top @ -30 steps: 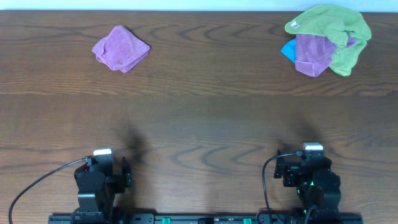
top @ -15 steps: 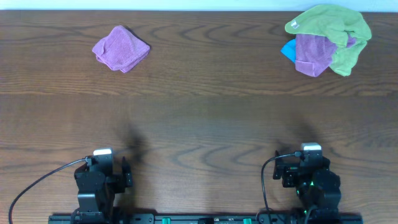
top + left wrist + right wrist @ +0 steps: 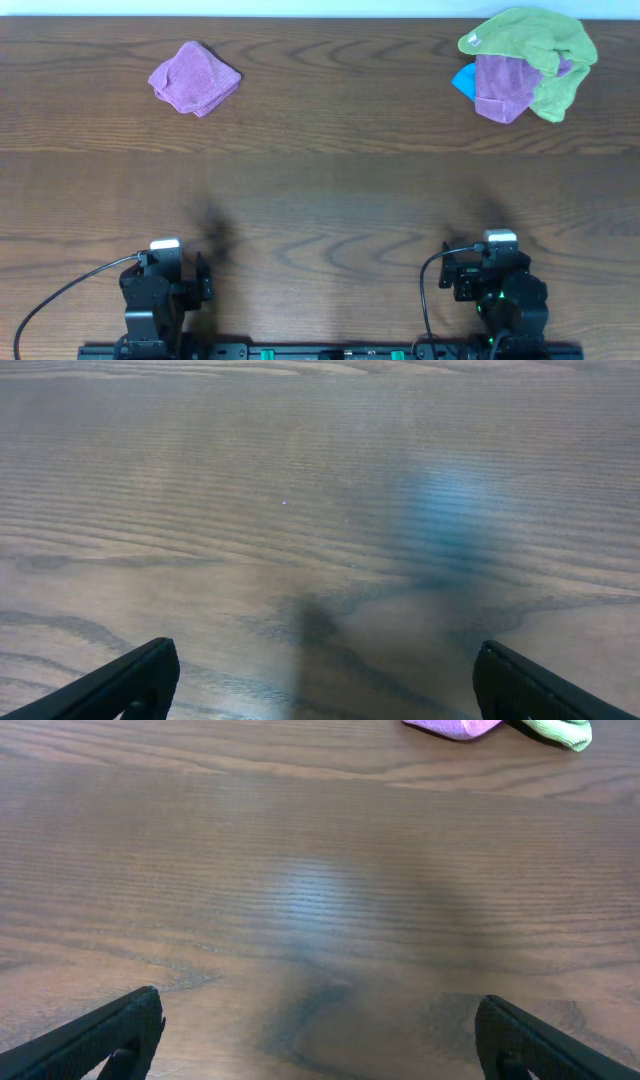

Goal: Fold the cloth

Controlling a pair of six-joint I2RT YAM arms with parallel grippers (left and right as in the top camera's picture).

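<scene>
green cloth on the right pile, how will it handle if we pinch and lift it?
Likely floppy: the green cloth lies crumpled in soft folds, so it should sag from a pinch. Its fuzzy look suggests light, grippy fabric. It overlaps the purple cloth, so lifting may drag that along.

Purple cloth [image 3: 195,78] lies folded; cloth pile [image 3: 525,62] crumpled.
</scene>
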